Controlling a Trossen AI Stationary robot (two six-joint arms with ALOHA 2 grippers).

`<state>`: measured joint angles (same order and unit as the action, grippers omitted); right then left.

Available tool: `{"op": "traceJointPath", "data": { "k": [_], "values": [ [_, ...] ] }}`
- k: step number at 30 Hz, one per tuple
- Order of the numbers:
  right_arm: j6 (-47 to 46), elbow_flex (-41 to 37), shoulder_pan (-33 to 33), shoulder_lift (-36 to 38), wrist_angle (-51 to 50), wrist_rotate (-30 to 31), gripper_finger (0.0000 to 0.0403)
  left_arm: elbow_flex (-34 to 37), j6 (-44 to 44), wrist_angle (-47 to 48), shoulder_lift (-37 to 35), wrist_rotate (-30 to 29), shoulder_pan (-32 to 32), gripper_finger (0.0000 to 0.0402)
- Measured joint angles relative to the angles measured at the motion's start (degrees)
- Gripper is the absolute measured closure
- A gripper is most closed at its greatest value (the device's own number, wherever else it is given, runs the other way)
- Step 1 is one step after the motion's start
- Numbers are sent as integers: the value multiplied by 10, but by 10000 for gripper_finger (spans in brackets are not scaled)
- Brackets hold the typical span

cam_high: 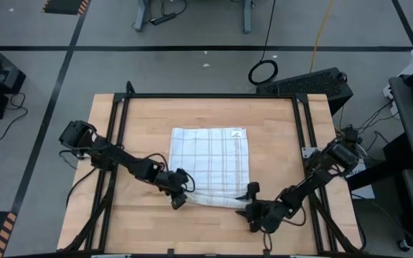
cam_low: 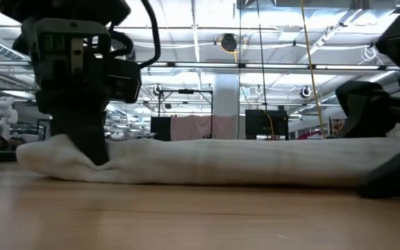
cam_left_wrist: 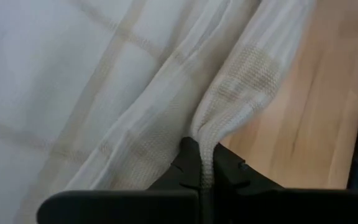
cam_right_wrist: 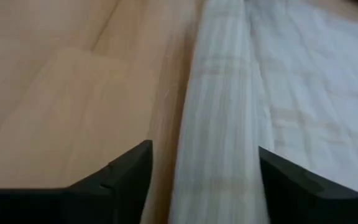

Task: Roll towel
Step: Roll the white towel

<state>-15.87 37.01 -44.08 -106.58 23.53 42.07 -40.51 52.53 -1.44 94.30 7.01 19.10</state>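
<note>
The white towel [cam_high: 211, 154] with thin grey check lines lies flat on the wooden table [cam_high: 278, 143], its small label tag [cam_high: 233, 132] at the far edge. Its near edge is rolled into a low roll [cam_high: 214, 198] that rests on the table and also shows in the low view [cam_low: 214, 161]. My left gripper [cam_high: 179, 198] is shut on the roll's left end. My right gripper [cam_high: 250, 203] is open at the roll's right end, with the roll [cam_right_wrist: 219, 124] running between its two fingers. My left gripper pinches a raised ridge of bunched cloth [cam_left_wrist: 211, 140] at the roll's left end between its two fingers, several layers together. The fingers [cam_low: 94, 149] come from above, pointing down. The roll lies on the table, slack. My right gripper's fingers [cam_right_wrist: 126, 171] straddle the roll's right end; whether they touch it I cannot tell.
A black frame [cam_high: 206, 96] runs along the table's far edge and down both sides. Bare wood shows to the left [cam_high: 142, 129] and right of the towel and along the near edge [cam_high: 214, 233].
</note>
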Motion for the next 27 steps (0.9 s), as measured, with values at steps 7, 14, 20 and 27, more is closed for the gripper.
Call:
{"op": "traceJointPath", "data": {
  "k": [7, 14, 20, 27],
  "values": [
    [-99, 11, 45, 6, -26, -62, 287, 18, 12, -5, -1, -8, 7, 390],
    [-172, 10, 93, 36, -40, -160, 388, 20, -19, -6, -7, -40, 24, 307],
    [-235, 11, 144, 52, -57, -278, 388, 21, -63, 34, -54, -44, 42, 204],
    [-298, 11, 191, 52, -65, -362, 396, 21, -154, -12, -123, -203, 122, 142]
  ]
}}
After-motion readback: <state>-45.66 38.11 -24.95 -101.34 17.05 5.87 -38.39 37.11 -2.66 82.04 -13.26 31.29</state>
